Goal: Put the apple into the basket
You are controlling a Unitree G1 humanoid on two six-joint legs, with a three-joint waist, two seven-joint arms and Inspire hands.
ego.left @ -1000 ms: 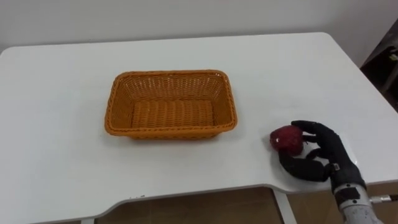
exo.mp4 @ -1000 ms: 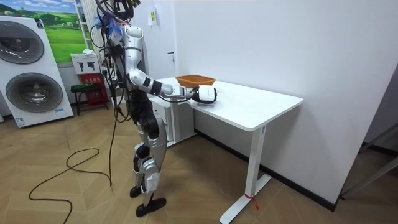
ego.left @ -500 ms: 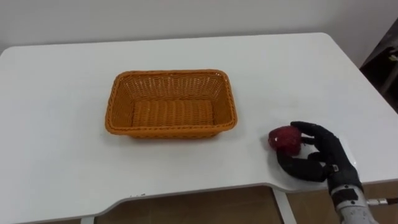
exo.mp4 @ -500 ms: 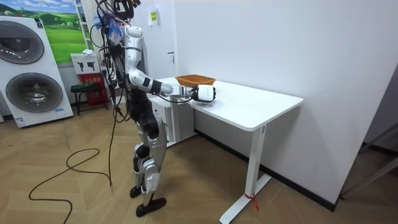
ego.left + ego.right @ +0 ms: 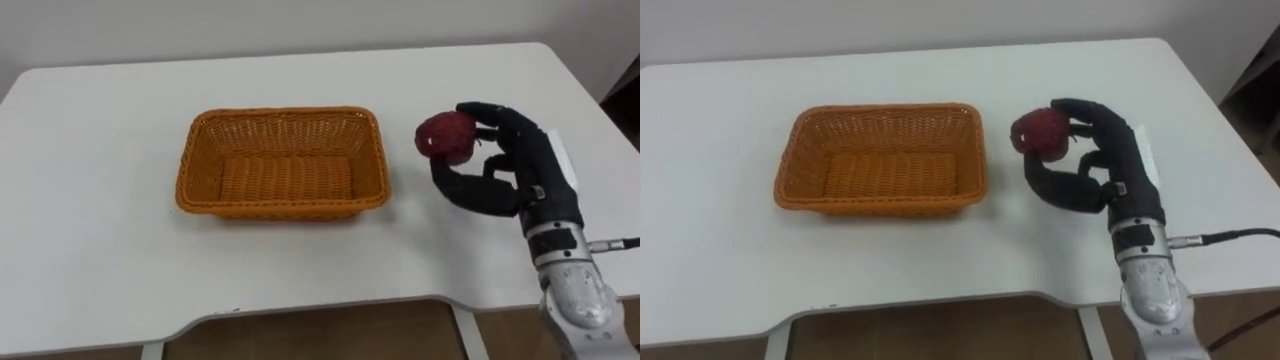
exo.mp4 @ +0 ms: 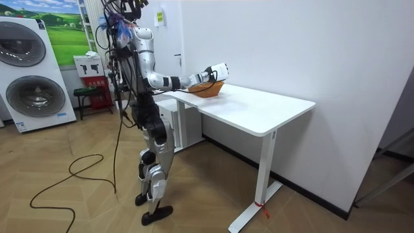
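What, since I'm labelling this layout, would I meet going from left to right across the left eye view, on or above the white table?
wicker basket → apple → right hand, its fingers curled round the apple, which is held up off the table.

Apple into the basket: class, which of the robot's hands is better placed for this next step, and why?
Right. The right hand is curled round the apple, holding it above the table just beside the basket, at its right end. A short move leftward should bring it over the basket.
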